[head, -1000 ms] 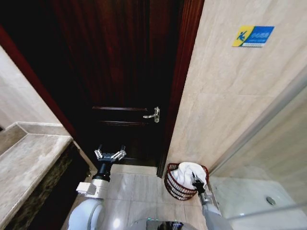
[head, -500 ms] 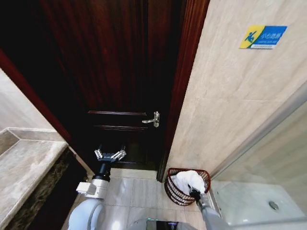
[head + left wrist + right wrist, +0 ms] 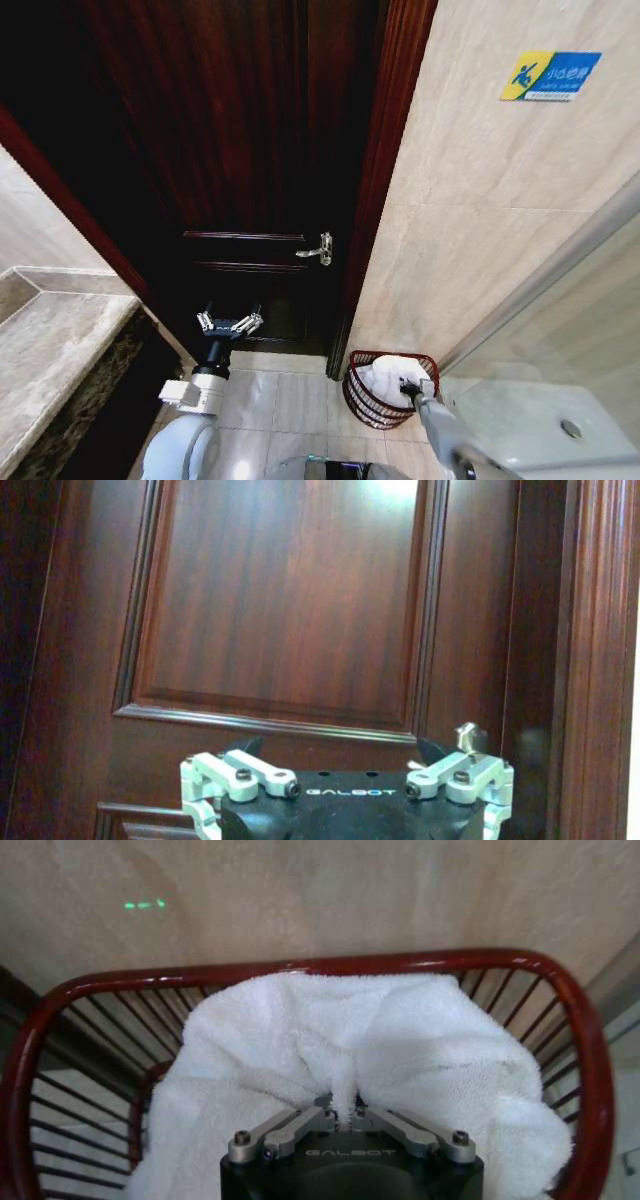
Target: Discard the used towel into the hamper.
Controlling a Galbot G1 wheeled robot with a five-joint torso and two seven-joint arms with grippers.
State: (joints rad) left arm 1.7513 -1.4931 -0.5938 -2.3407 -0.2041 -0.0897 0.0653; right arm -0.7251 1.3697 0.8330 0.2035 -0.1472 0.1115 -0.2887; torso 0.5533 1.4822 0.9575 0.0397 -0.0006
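the white towel [image 3: 370,1057] lies bunched inside the hamper [image 3: 300,967], its folds rising just ahead of the right tool [image 3: 345,1116], whose fingers are pressed together, pinching a ridge of the cloth. the hamper's red-brown rim curves around the towel and the tool, standing on the tiled floor [image 3: 285,390] against the beige wall [image 3: 470,200]. the left tool [image 3: 229,322] hovers well to the side with fingers spread, facing the dark wooden door [image 3: 290,600].
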